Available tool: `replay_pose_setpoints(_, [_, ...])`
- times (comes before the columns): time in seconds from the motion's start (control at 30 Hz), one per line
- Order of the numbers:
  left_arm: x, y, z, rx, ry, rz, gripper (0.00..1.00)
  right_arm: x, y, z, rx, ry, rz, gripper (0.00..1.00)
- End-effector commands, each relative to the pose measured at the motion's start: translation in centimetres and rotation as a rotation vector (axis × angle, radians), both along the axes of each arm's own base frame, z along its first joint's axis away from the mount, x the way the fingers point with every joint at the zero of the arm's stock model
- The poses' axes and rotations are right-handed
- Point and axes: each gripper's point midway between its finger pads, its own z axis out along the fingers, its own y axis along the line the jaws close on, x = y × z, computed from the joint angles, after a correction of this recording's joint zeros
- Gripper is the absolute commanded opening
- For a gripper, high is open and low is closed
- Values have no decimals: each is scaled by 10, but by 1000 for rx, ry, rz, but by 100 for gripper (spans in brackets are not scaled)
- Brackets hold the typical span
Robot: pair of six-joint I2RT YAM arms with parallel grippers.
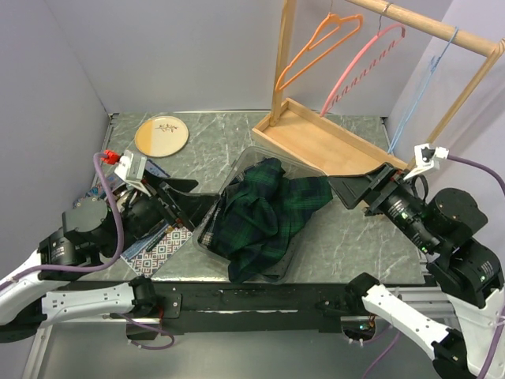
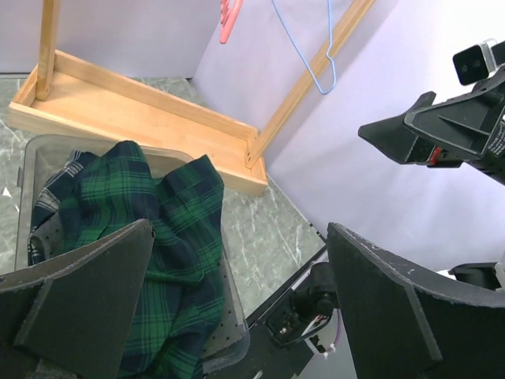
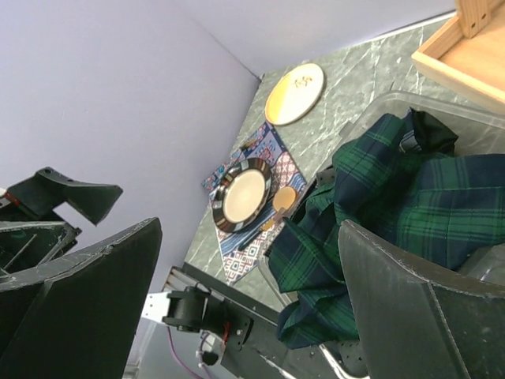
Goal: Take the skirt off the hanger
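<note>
The plaid skirt (image 1: 264, 213) lies heaped in the clear bin (image 1: 243, 155) at table centre; at one o'clock the orange hanger (image 1: 316, 47), pink hanger (image 1: 359, 67) and blue hanger (image 1: 410, 110) hang bare; left gripper (image 1: 185, 204) and right gripper (image 1: 353, 189) gape empty; removal looks finished.

Soft woven cloth among hard plastic, pale wood and a stone-look top.

The skirt (image 1: 268, 209) is matt green-and-navy tartan cloth, soft and creased. The bin (image 1: 235, 172) is clear plastic, slightly cloudy, with a smooth rim. The rack (image 1: 316, 142) is light, bare-looking wood with an even grain. The table (image 1: 213, 130) has a smooth, grey-green marbled surface with a faint sheen. The tan plate (image 1: 162, 135) looks glazed and glossy. The fingers (image 2: 87, 292) of the left gripper (image 2: 237, 229) are matt black plastic, scuffed pale along their edges.
</note>
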Motion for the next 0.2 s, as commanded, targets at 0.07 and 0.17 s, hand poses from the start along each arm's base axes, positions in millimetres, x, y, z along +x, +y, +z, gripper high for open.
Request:
replay_pose_setpoints(0.07, [1,1,12,-31,-28,4,97,-10,-6,20,33,-71,2,100])
replay_pose_setpoints(0.17, [2,1,10,-24,-28,8,97,-13,-7,24,44,-95,10,100])
